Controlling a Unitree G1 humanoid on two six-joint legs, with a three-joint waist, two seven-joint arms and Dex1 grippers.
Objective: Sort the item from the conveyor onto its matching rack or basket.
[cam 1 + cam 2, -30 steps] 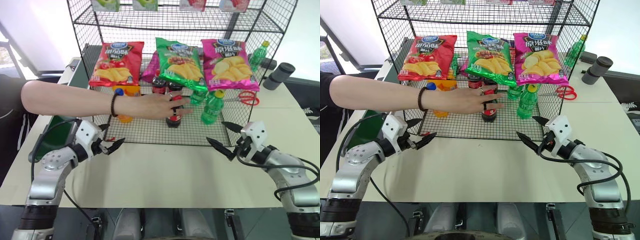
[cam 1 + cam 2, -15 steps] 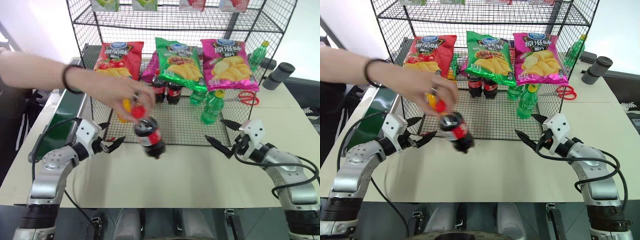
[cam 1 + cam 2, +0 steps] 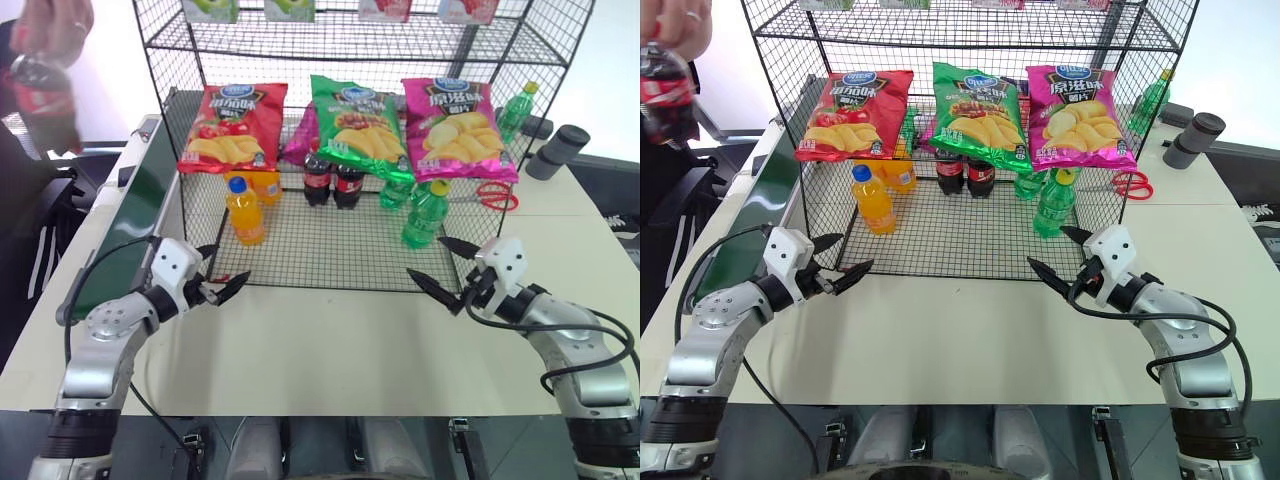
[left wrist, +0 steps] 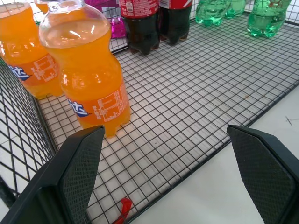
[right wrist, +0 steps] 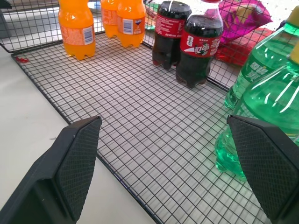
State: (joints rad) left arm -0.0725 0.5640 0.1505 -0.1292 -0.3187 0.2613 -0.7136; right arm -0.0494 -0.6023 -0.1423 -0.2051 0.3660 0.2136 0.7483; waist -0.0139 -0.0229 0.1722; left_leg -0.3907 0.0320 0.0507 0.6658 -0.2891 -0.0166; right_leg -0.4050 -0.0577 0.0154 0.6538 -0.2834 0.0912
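A person's hand (image 3: 50,22) holds a small cola bottle (image 3: 38,88) with a red label in the air at the far upper left, above the dark-green conveyor (image 3: 135,215). Two more cola bottles (image 3: 333,182) stand at the back of the black wire rack (image 3: 330,255), also seen close up as cola bottles (image 5: 187,44). My left gripper (image 3: 229,265) hovers open at the rack's front left corner, facing an orange-drink bottle (image 4: 86,70). My right gripper (image 3: 424,257) is open at the front right corner, near a green bottle (image 3: 426,213). Both hold nothing.
Three chip bags (image 3: 352,125) hang at the rack's back, with orange-drink bottles (image 3: 246,212) and green bottles on its floor. Red scissors (image 3: 490,197) and a grey cylinder (image 3: 560,150) lie on the table to the right. Bare tabletop (image 3: 330,340) lies between my arms.
The person's hand took a cola bottle from the rack floor, carried it out over the table and up to the far upper left. Both grippers stayed in place, open.
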